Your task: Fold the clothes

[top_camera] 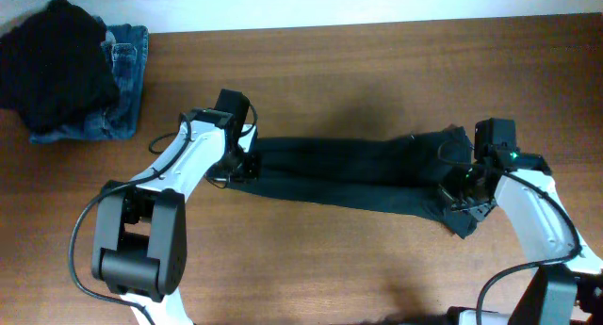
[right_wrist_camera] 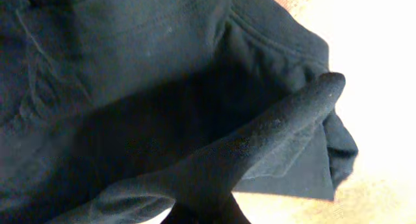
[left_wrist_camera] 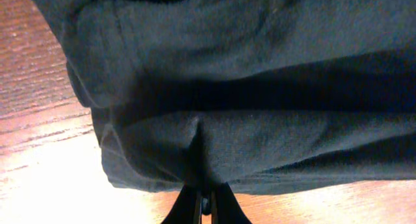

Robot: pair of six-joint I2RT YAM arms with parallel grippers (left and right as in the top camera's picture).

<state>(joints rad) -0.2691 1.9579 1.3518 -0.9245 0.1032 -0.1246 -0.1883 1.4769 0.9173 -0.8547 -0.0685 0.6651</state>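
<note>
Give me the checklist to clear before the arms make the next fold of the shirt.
1. Left gripper shut on the T-shirt edge: ok.
2. Right gripper shut on a pinched ridge of cloth: ok.
3. Shirt lies as a long band between both grippers on the table: ok.
4. Right end flat: not ok, bunched.
5. Jeans apart from the shirt: ok.
6. Lower layers aligned: cannot tell.

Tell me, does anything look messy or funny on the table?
Yes. The T-shirt lies stretched in a long, lumpy strip between the left gripper and the right gripper. Its end at the right gripper is bunched and twisted, with a corner poking out. In the far corner, a black cloth lies crumpled on the jeans.
</note>
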